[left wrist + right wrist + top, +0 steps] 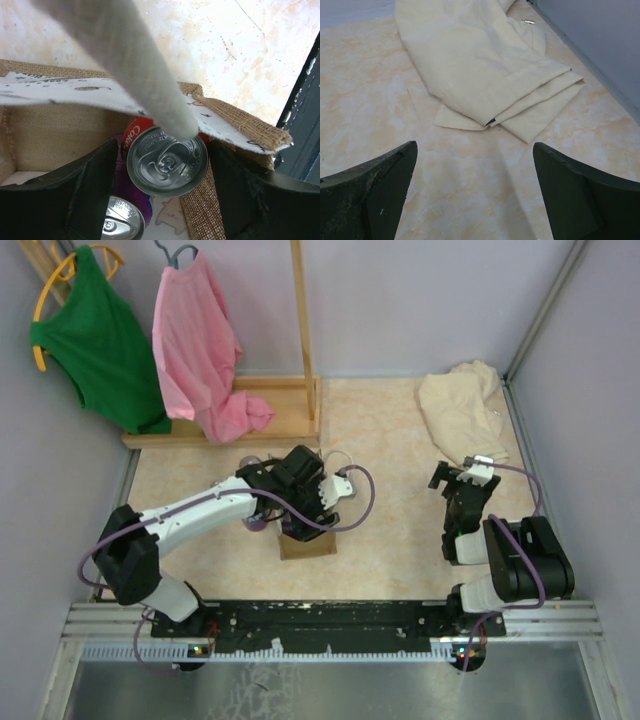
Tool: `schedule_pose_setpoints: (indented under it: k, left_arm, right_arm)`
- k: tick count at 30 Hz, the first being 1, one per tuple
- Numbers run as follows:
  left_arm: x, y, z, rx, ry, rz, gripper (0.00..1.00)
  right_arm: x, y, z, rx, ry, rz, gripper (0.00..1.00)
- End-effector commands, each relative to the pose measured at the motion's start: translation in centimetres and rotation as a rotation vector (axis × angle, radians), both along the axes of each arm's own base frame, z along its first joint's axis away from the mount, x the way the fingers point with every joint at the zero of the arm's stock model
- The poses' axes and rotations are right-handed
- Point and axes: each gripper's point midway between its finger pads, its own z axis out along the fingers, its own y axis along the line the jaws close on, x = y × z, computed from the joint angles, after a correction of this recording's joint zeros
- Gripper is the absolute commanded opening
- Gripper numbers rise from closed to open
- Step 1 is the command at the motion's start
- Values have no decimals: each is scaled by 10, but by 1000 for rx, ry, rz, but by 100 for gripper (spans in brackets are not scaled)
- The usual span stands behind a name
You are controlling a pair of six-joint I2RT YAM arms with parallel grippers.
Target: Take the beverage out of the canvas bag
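My left pincer (162, 172), jaws apart, straddles the red can (167, 160) upright inside the canvas bag (50, 132). Risk: the white handle (135, 60) crosses its lid; lifting could snag it and drag the bag. My right pincer (475, 192): apart.

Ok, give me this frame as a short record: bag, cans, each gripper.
canvas bag: on the table, top open, white handle crossing above it
red can: upright inside the bag, top visible
second can: also inside, partly hidden
left gripper: open, straddling the red can
right gripper: open, empty, over the table near the cream cloth
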Motion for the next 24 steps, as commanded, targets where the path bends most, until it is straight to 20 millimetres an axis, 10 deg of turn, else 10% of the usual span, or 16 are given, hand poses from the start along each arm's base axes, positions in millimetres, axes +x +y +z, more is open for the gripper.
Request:
schedule_pose_setpoints:
  k: [1, 5, 12, 24]
  left_arm:
    - [-13, -2, -16, 14, 60, -33, 67]
    - [-13, -1, -16, 19, 62, -27, 27]
    - [-13, 1, -9, 21, 61, -15, 0]
    - [19, -9, 47, -48, -102, 61, 0]
  right_arm:
    - [4, -2, 11, -8, -42, -6, 99]
    - [4, -2, 11, -7, -42, -6, 99]
    - [4, -2, 12, -7, -43, -6, 99]
    - [4, -2, 11, -8, -42, -7, 99]
